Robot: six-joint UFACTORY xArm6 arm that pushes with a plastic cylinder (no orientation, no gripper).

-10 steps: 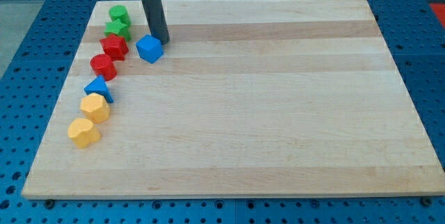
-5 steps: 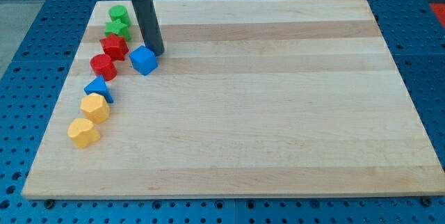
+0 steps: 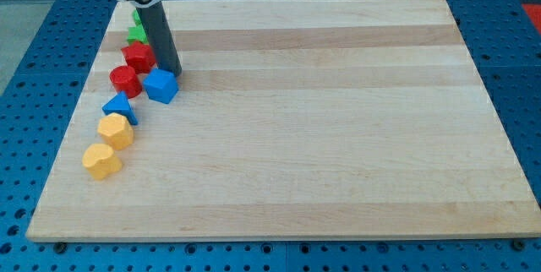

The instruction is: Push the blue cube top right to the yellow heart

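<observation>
Blue cube [image 3: 161, 86] resting on the desk [image 3: 338, 137] near its upper left, just right of the red blocks; tip [image 3: 172, 72] touching its upper-right edge. No jaws on this end effector, only a plain rod, gripping nothing. Yellow heart [image 3: 101, 160] lying well down-left of the cube, so tip, cube and heart nearly in line, probably suiting a down-left push.

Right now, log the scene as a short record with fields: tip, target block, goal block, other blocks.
tip: my tip touches the blue cube's upper edge
target block: blue cube, right of the red blocks
goal block: yellow heart, lowest in the left-hand column
other blocks: green block partly behind the rod, red blocks and, blue triangle, yellow block
surface: wooden board
</observation>
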